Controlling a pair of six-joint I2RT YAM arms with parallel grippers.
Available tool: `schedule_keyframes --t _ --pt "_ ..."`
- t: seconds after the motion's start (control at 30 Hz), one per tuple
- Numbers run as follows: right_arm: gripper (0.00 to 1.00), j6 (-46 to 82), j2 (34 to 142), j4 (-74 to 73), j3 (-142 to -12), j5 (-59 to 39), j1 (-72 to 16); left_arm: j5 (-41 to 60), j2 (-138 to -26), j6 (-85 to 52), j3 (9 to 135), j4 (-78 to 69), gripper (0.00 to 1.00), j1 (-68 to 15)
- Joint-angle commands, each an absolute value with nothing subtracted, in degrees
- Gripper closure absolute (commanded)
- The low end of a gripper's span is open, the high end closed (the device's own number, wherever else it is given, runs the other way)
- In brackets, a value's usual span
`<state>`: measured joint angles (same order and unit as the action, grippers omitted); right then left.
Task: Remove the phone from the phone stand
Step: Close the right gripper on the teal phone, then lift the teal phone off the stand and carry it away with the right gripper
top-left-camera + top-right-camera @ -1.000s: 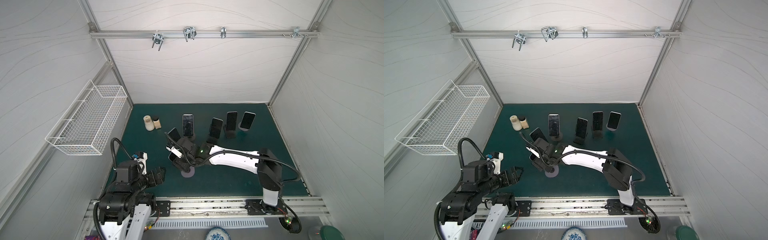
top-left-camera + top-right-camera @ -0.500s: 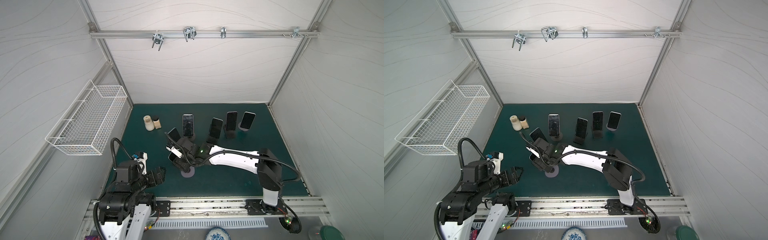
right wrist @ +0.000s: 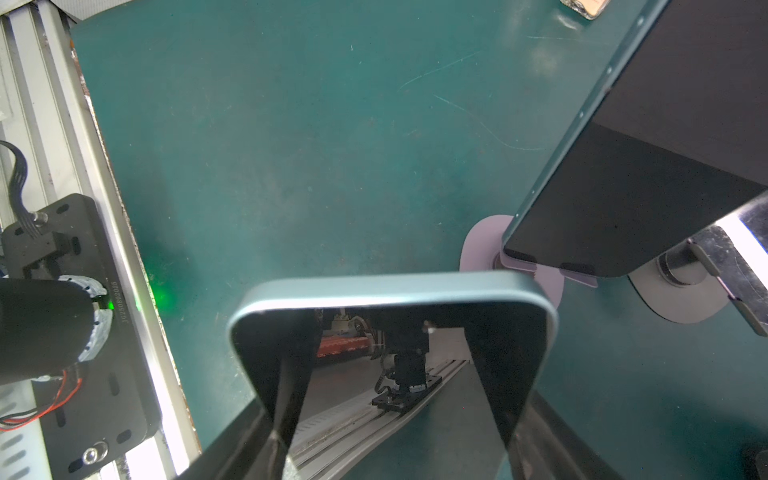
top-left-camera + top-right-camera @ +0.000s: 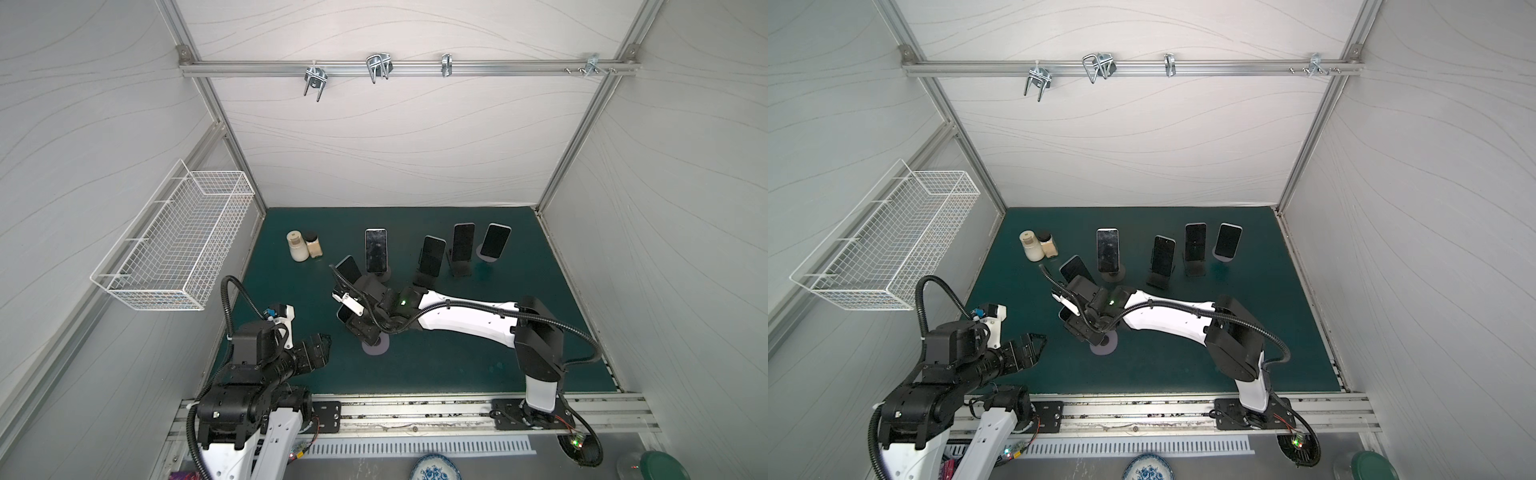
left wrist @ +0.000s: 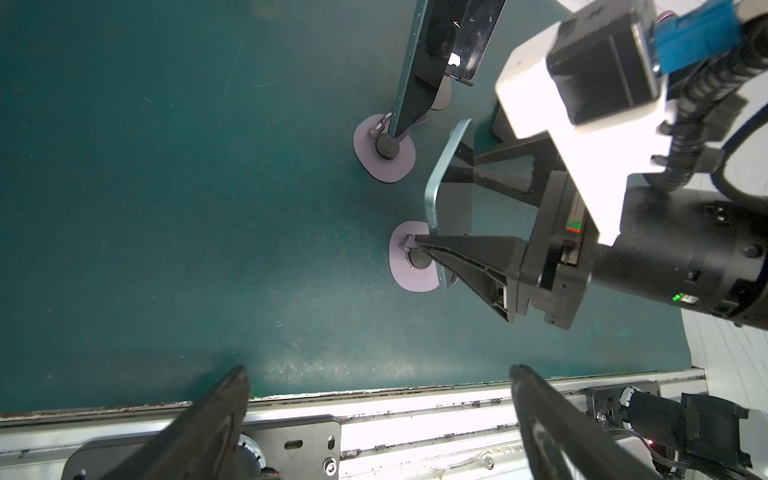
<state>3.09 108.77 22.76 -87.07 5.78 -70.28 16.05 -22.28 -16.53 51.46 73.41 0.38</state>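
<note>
right arm in white shells with black joints, ribbed black cable, green light behind the wrist, left arm mostly black, white camera bracket with blue plug, left gripper with black wedge fingers

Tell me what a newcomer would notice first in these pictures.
The white right arm reaches across the middle, its gripper set around a teal-edged phone on a lilac-based stand toward the front of the green mat. Behind it, five more phones stand propped toward the back. A white wire basket hangs on the left wall.
</note>
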Motion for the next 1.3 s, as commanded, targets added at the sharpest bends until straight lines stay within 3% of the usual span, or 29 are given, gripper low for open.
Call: schedule_keyframes --t 0.0,0.7,1.27 --pt "0.25 2.11 106.34 22.76 -87.89 5.01 -70.57 15.34 -21.99 -16.75 51.58 72.33 0.01 0.79" --pt "0.26 2.74 102.35 23.44 -88.82 3.85 -70.53 15.20 -22.10 -16.78 51.59 72.51 0.01 0.79" --pt "0.26 3.20 91.89 24.70 -82.61 4.68 -70.51 18.51 -23.42 -14.81 51.68 72.20 0.01 0.79"
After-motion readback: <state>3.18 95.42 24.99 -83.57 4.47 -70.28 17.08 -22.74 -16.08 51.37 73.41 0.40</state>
